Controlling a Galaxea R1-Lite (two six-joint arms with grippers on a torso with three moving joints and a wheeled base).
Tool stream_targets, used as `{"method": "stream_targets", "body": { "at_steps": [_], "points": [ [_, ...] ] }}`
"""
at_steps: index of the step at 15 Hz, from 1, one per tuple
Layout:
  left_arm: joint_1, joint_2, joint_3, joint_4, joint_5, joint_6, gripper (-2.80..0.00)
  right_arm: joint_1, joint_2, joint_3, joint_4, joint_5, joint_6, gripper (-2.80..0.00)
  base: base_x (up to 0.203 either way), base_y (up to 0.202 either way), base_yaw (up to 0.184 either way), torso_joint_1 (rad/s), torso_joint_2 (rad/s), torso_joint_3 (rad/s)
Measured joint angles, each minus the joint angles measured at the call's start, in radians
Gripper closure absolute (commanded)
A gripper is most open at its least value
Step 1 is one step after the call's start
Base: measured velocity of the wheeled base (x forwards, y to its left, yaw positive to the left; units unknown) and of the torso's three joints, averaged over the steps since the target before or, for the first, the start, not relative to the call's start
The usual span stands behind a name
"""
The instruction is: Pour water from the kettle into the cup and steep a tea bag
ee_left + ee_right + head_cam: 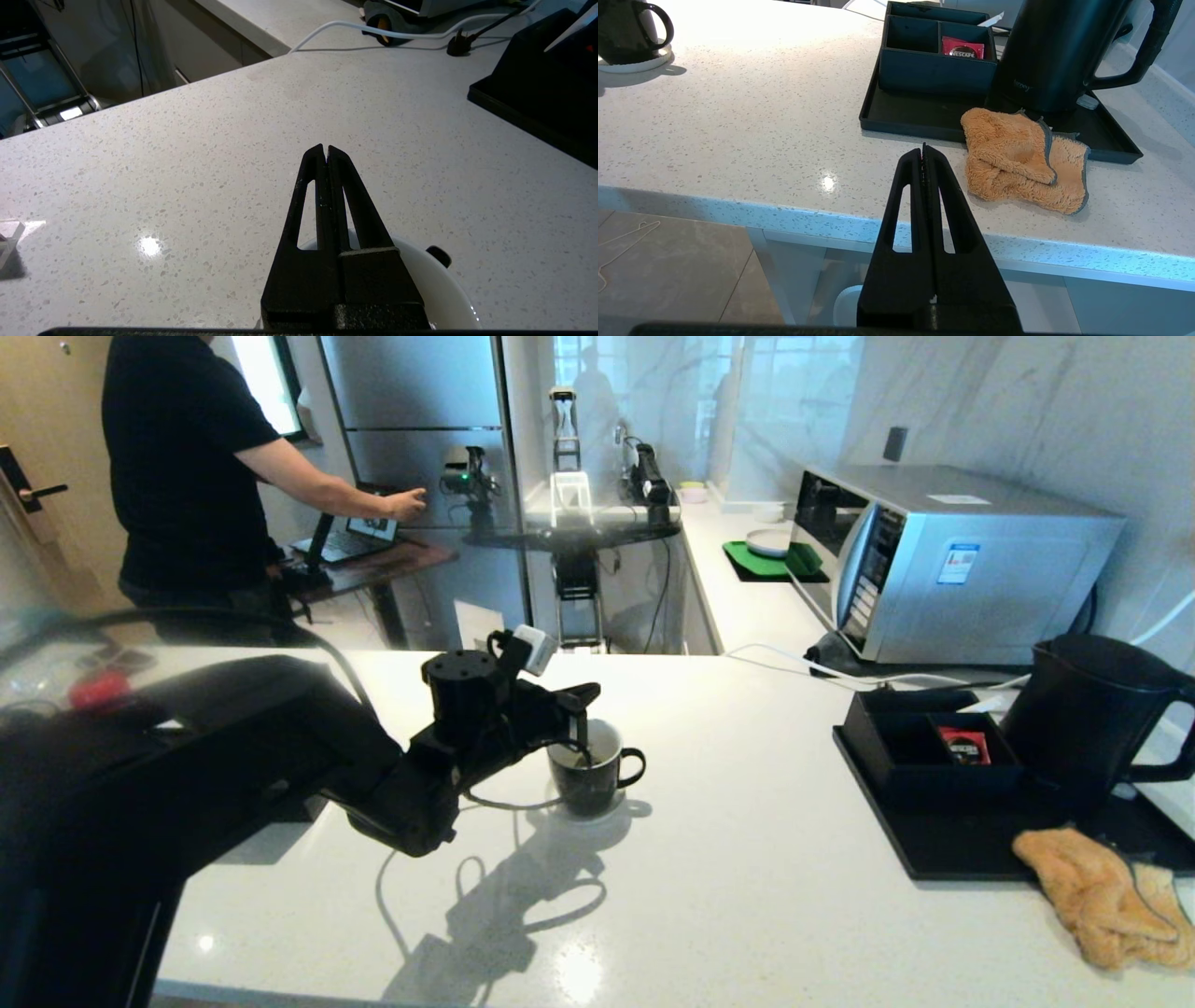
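The right tool is held pressed shut on nothing, off the near edge of the desk, short of an orange cloth. Farther in, the left tool is poised over the cup, its tips pressed together; a thin string seems to hang from it into the cup, though the tea bag itself cannot be made out. The kettle is seen at the far right on a black tray. If the tool is pulled sideways, the cup could be tipped by the string.
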Motion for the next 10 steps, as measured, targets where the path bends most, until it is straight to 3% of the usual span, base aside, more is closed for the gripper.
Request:
{"method": "stream_targets", "body": {
  "at_steps": [10],
  "points": [
    [-0.002,0.007,-0.037,0.001,0.022,-0.005,0.0,0.0,0.0,0.0,0.0,0.0,0.0,0.0,0.0,0.0,0.0,0.0,0.0,0.0]
  ]
}}
